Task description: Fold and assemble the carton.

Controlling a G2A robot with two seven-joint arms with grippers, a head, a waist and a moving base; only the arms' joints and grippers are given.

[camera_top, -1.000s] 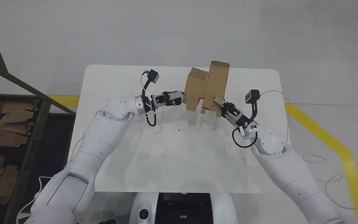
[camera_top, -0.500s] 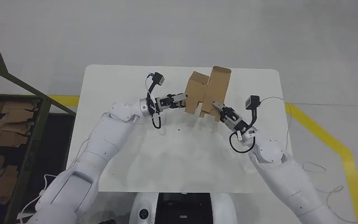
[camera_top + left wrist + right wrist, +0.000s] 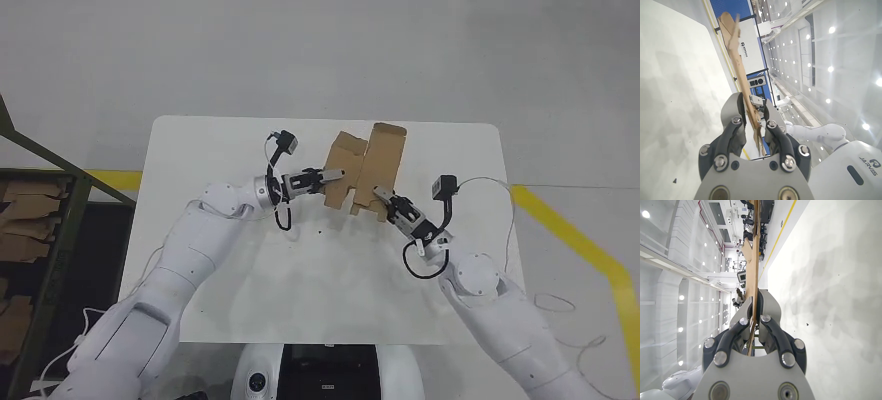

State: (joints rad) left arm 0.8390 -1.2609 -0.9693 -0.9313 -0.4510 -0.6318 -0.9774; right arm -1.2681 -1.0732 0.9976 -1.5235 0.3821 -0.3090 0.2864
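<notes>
The carton [image 3: 360, 165] hangs flat and unopened above the table [image 3: 250, 290], two panels side by side, their long axis running away from the robot. The left gripper [image 3: 328, 178] is closing on the carton's left edge; in its wrist view the board passes between the fingers [image 3: 734, 108], tight to one, with a slight gap at the other. The right gripper [image 3: 381, 193] pinches the carton's near right corner firmly. Both sit equally close, so opening it likely depends on the crease between them. Well left of the carton, a crate [image 3: 72, 200] holds flat cardboard [image 3: 25, 215].
</notes>
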